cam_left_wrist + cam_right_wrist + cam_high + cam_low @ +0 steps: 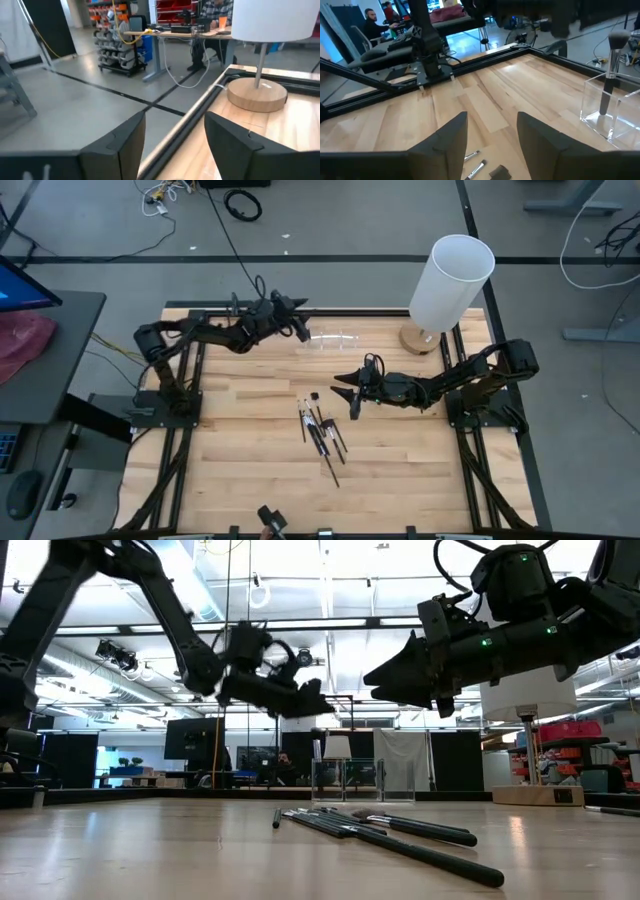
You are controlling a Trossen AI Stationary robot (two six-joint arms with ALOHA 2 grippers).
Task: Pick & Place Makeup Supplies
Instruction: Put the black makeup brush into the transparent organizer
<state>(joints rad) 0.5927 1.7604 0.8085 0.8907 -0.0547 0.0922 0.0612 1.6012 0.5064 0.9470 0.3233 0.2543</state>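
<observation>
Several thin dark makeup supplies [322,430] lie loose in a cluster on the wooden table, long and black in the low view [400,835]. One brush [610,75] stands upright in the small clear holder [607,112], bristle head up. My left gripper [300,325] hovers open just beside and above the holder [335,337], its fingers [125,145] bare, with nothing between them. My right gripper [345,385] hangs open above the table, just far of the cluster, with nothing between its fingers [447,145]; some stick ends [475,162] show below it.
A tall white cylinder lamp [452,280] on a round wooden base [257,92] stands at the table's far right, close to the holder. A dark metal frame [380,90] borders the table. People sit at desks in the room beyond.
</observation>
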